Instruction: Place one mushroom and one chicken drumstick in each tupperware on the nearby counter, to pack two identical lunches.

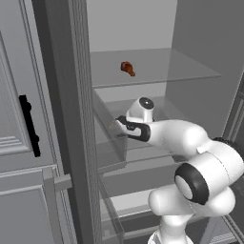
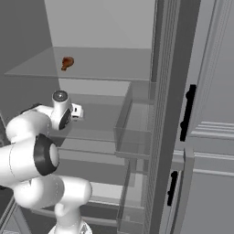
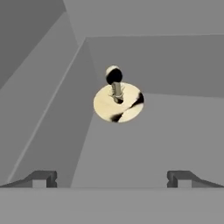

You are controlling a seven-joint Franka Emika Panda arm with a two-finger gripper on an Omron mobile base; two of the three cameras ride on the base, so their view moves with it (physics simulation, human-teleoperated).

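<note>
A cream mushroom (image 3: pixel 118 101) with dark patches lies on a grey fridge shelf, stem pointing up in the hand view. My gripper (image 3: pixel 112 179) is open and faces it from a short distance, with nothing between its fingertips (image 3: pixel 41 178). The base views show my hand reaching into the middle shelf of the open fridge, the gripper (image 1: pixel 117 125) near the shelf's left side and the gripper (image 2: pixel 77 111) level with that shelf. A brown chicken drumstick (image 1: pixel 127 68) lies alone on the shelf above, also visible as the drumstick (image 2: pixel 67 62). The tupperware and the counter are out of view.
The fridge's glass shelves (image 1: pixel 190 71) stack above and below my hand. Clear door bins (image 2: pixel 135 132) hang just beside the shelf opening. A grey door panel with a black handle (image 1: pixel 29 125) stands at the left, and another black handle (image 2: pixel 188 112) at the right.
</note>
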